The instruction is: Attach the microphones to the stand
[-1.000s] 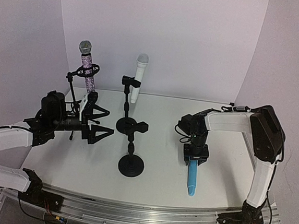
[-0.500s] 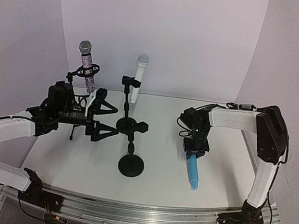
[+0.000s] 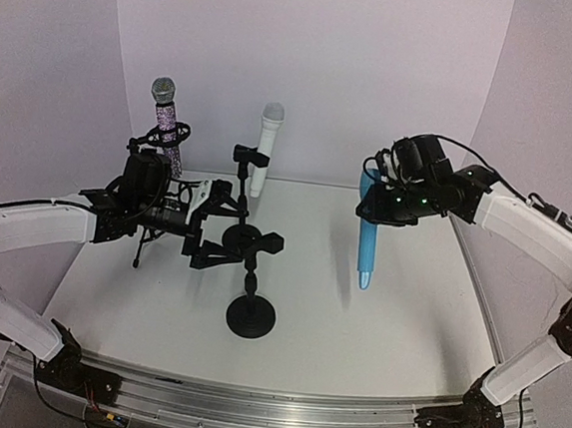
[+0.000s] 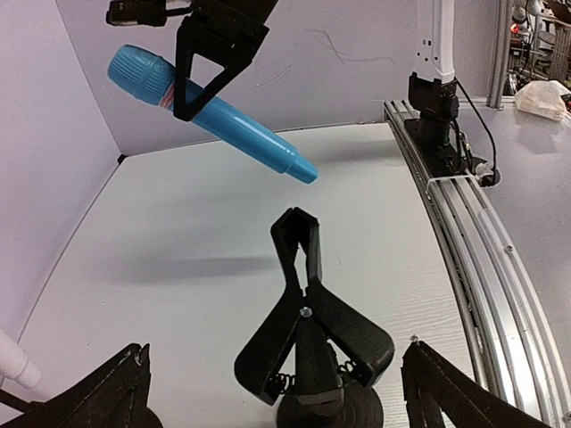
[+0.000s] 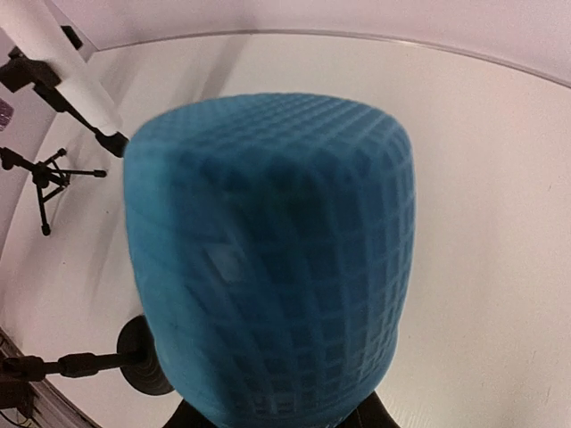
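Note:
My right gripper [image 3: 375, 200] is shut on the light blue microphone [image 3: 367, 243], just below its head. The microphone hangs handle-down above the table, right of centre. Its mesh head [image 5: 268, 259] fills the right wrist view. In the left wrist view the blue microphone [image 4: 214, 111] floats beyond the empty black spring clip [image 4: 303, 303] of the front stand [image 3: 251, 316]. My left gripper [image 3: 226, 231] is open, its fingers [image 4: 98, 392] either side of that clip without touching it. The purple-glitter microphone [image 3: 168, 129] sits in its tripod stand. The white microphone [image 3: 265, 147] is clipped to the middle stand [image 3: 240, 238].
White backdrop walls close in the table on the left, back and right. An aluminium rail [image 3: 269, 413] runs along the near edge with both arm bases on it. The tripod's legs [image 5: 40, 178] spread at the back left.
My right gripper closed on the blue microphone, lifted it off the table and swung it up to hang handle-down. My left gripper moved right, up to the front stand's clip.

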`<state>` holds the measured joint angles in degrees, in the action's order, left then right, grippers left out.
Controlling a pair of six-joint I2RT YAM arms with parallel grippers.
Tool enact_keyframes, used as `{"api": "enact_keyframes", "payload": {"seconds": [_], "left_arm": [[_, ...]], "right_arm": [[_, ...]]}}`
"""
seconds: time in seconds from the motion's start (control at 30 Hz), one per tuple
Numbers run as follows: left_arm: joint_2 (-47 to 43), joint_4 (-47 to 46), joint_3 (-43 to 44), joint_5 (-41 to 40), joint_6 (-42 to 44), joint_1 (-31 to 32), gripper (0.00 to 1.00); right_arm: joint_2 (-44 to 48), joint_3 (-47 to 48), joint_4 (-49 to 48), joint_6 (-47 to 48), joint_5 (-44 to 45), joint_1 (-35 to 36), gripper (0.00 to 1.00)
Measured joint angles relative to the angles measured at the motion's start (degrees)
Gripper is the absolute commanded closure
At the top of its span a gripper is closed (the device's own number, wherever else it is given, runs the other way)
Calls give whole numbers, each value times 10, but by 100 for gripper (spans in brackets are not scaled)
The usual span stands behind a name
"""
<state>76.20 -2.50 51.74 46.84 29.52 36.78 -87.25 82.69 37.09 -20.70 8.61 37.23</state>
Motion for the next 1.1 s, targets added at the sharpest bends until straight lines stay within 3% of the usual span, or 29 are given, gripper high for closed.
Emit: {"api": "enact_keyframes", "payload": {"seconds": [0.23,0.57,0.93,1.1], "left_arm": [[11,5,4,22,27,7,27],[16,11,7,34,36,8,49],[16,16,7,56,35,8,98],[16,17,7,56,32,8,100]], "right_arm": [[34,-44,-83,18,-11,5,100],[34,-51,-126,30,-21,8,100],[34,-51,-155,49,-41,26,100],[35,-52,-211,99,-63,76,100]]}}
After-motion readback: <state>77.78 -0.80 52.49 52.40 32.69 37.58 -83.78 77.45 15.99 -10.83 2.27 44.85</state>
